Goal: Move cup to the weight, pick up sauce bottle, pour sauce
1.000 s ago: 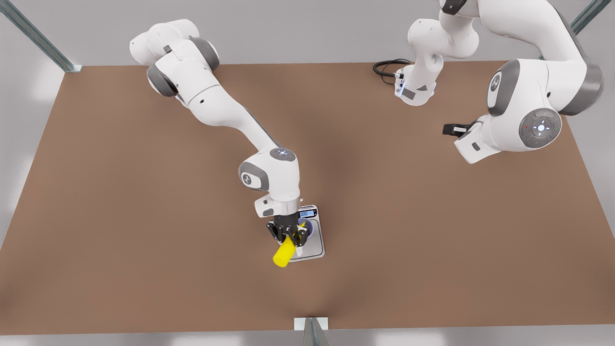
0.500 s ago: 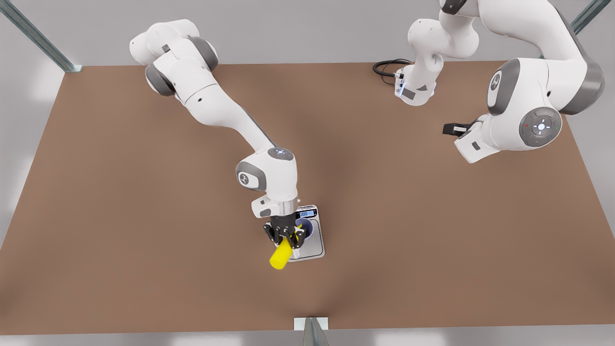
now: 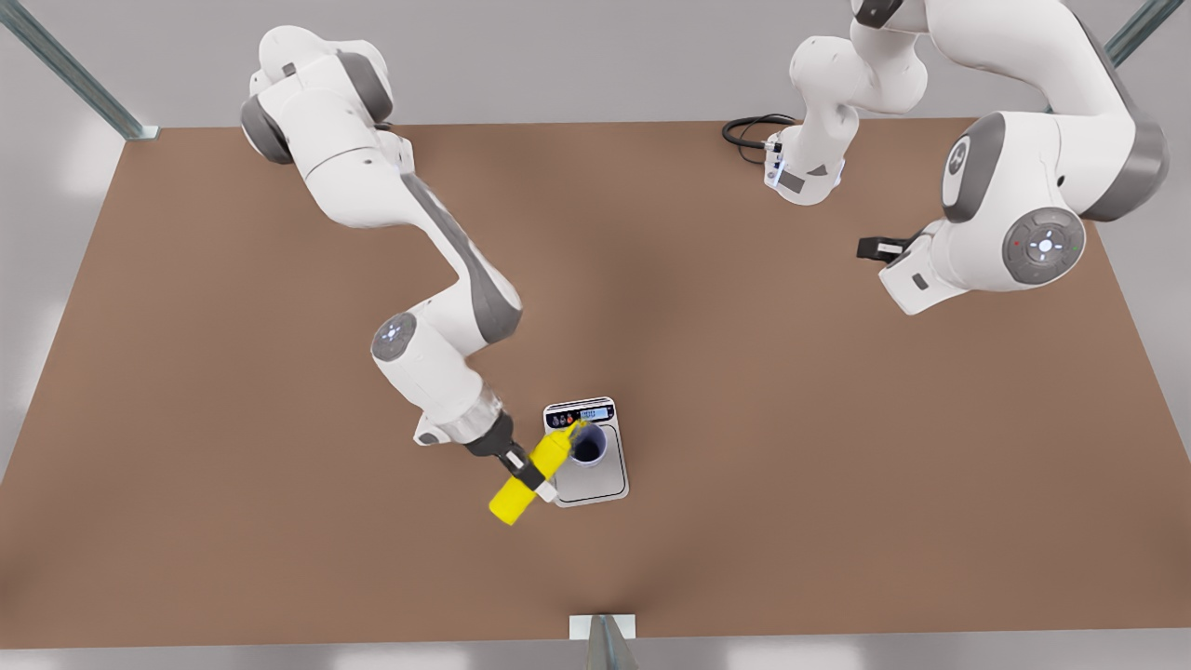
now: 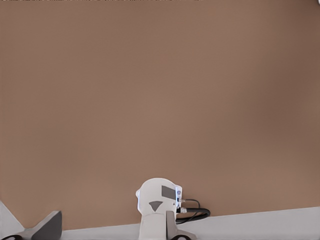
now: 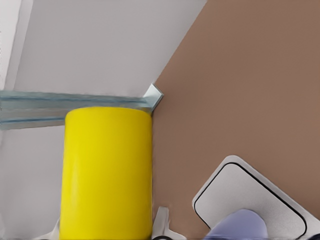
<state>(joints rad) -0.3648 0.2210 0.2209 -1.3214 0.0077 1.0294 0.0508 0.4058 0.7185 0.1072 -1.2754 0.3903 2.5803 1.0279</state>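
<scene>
The yellow sauce bottle (image 3: 519, 486) is tilted, its nozzle reaching over the rim of the lavender cup (image 3: 589, 450). The cup stands on the steel plate of the weight (image 3: 603, 479), a silver scale with a black panel and a blue display. My right gripper (image 3: 532, 476), on the arm at the front view's left, is shut on the bottle's middle. In the right wrist view the sauce bottle (image 5: 106, 175) is close up, with the weight (image 5: 240, 192) and the cup (image 5: 239, 225) beside it. My left gripper (image 3: 876, 249) waits raised at the front view's right, far from the scale.
A black cable (image 3: 749, 130) lies by the arm base (image 3: 805, 172) at the table's far edge. A metal bracket (image 3: 602, 628) sits at the near edge. The left wrist view looks down on brown tabletop and that arm base (image 4: 159, 200).
The right arm's wrist swung toward the front view's left and rolled. The bottle tipped further, nozzle over the cup, and its base moved left. The other arm stayed put.
</scene>
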